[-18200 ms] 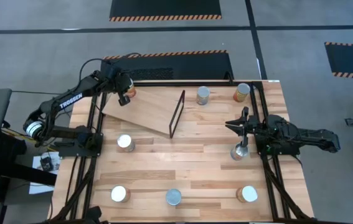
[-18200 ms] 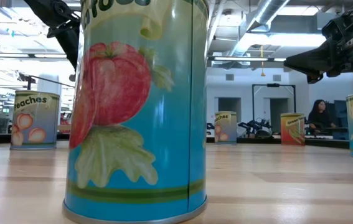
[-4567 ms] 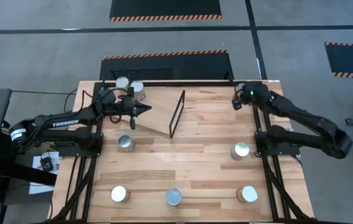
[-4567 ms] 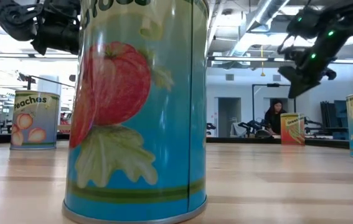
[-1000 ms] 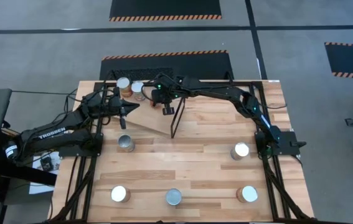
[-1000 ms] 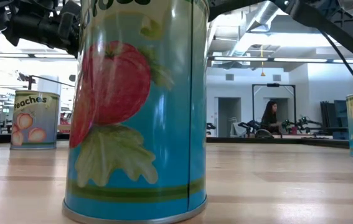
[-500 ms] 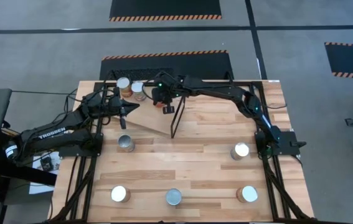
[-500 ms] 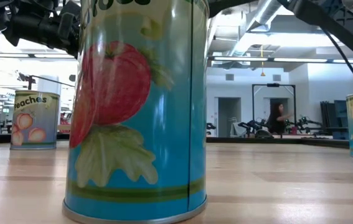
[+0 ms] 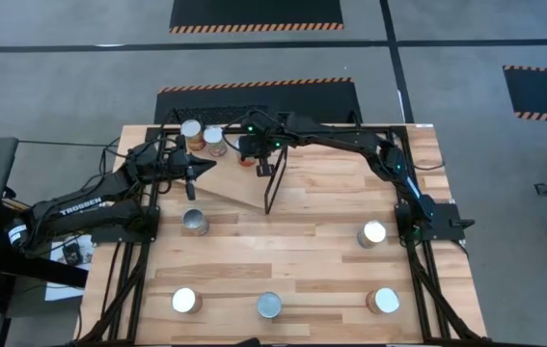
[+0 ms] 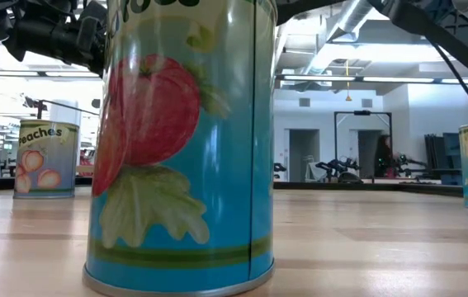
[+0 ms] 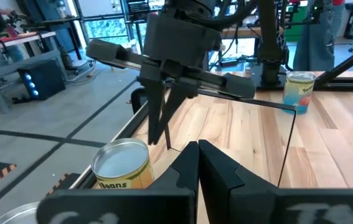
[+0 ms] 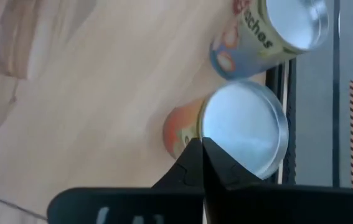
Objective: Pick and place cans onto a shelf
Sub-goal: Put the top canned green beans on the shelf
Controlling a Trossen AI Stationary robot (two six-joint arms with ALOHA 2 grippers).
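The shelf (image 9: 230, 183), a tilted light board with a thin black frame (image 9: 273, 178), lies at the table's far left. Two cans (image 9: 191, 130) (image 9: 215, 140) stand on its far part. My right gripper (image 9: 251, 159) reaches across over the shelf and points down, shut, at an orange-labelled can (image 12: 238, 134), which the left wrist view also shows (image 11: 123, 165). A peaches can (image 12: 276, 31) stands just beyond it. My left gripper (image 9: 203, 169) hovers shut and empty over the shelf's left part. My right gripper's shut fingertips (image 11: 159, 138) come from above and stand at the rim of the orange-labelled can's top (image 12: 216, 146). Whether they touch it, I cannot tell. The can stands upright on the shelf.
Other cans stand on the tabletop: mid-left (image 9: 193, 223), mid-right (image 9: 373, 232) and three along the near edge (image 9: 184, 301) (image 9: 268, 306) (image 9: 382, 301). A tomato can (image 10: 180, 140) fills the low view. Black rails (image 9: 418, 280) run along both table sides.
My right gripper has moved a long way toward the table's far left corner, arriving over the shelf.
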